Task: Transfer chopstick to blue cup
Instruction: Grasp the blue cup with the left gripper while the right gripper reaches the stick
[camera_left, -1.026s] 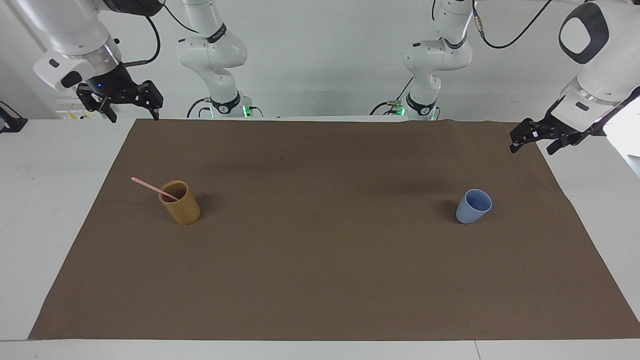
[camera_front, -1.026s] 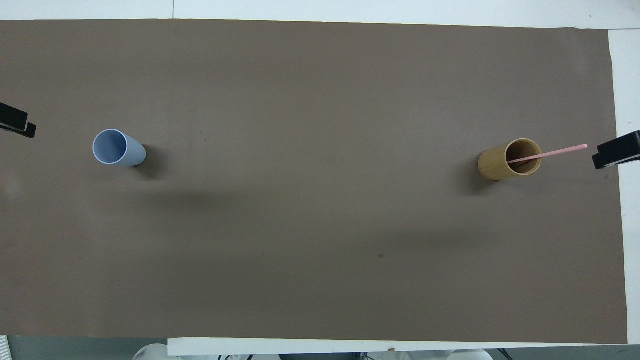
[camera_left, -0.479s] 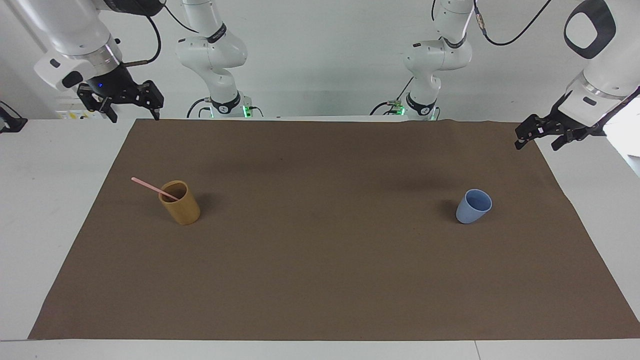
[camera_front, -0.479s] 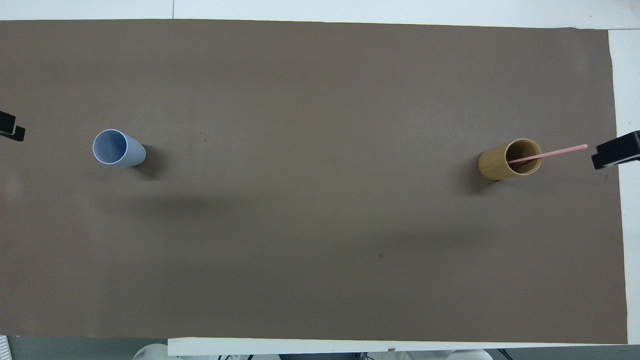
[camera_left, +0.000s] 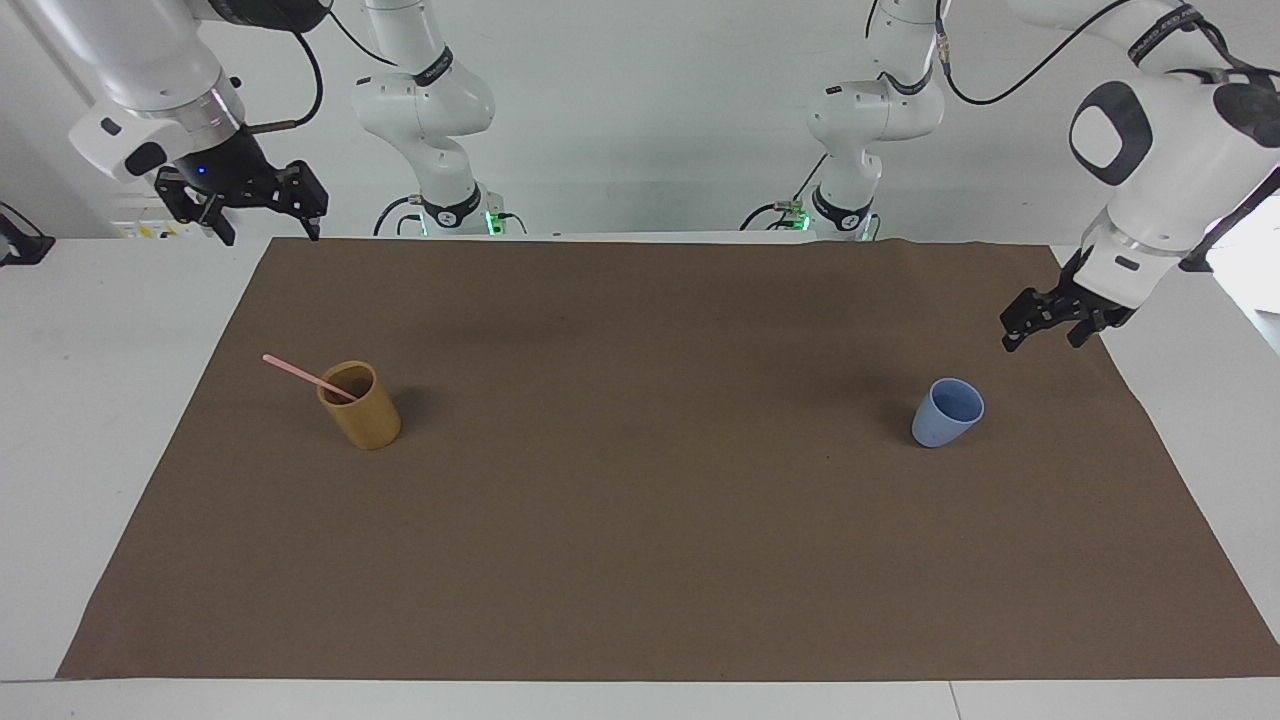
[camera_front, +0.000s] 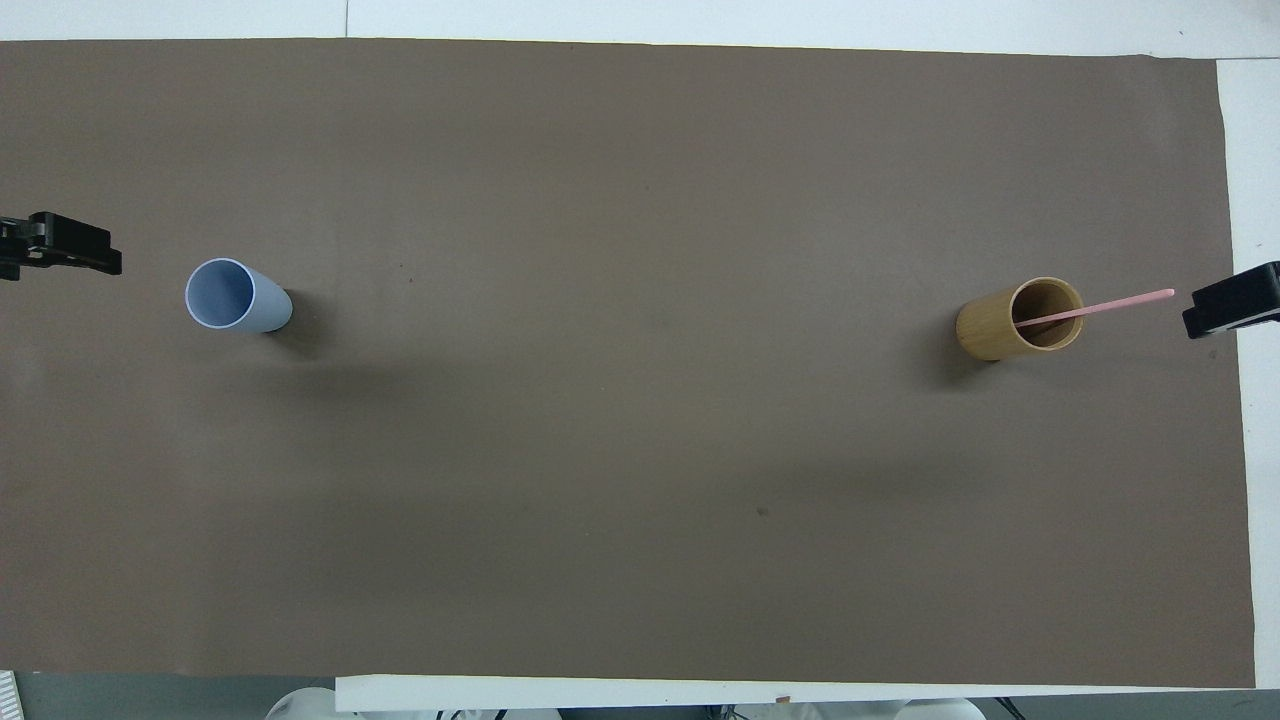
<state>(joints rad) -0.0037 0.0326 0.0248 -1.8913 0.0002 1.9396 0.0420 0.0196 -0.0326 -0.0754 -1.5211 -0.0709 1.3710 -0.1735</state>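
Since the earlier frames, only the left claw (camera_left: 1040, 335) has moved: it has dropped lower and come in over the brown mat (camera_left: 640, 560), toward the blue cup (camera_left: 947, 412). All other items hold their earlier positions.

The right claw (camera_left: 265, 220) hangs in the air over the edge of the mat at the right arm's end of the table (camera_left: 90, 400). Its fingers are spread apart and hold nothing. That arm waits.

The left claw hangs above the mat at the left arm's end, near the blue cup but clear of it. Its fingers stand apart and empty. In the overhead view its tips (camera_front: 70, 256) show just inside the picture's edge, beside the cup (camera_front: 236, 297).

The two cups stand upright on the mat, well apart, at about the same distance from the robots. The blue cup stands toward the left arm's end and is empty. The tan bamboo cup (camera_left: 361, 405) stands toward the right arm's end. The chopstick (camera_left: 305, 376) rests in this tan cup, leaning on the rim, its free end tilted outward toward the right arm's end of the table. Seen from overhead, that free end (camera_front: 1130, 302) lies close to the right claw's tip (camera_front: 1230, 312).
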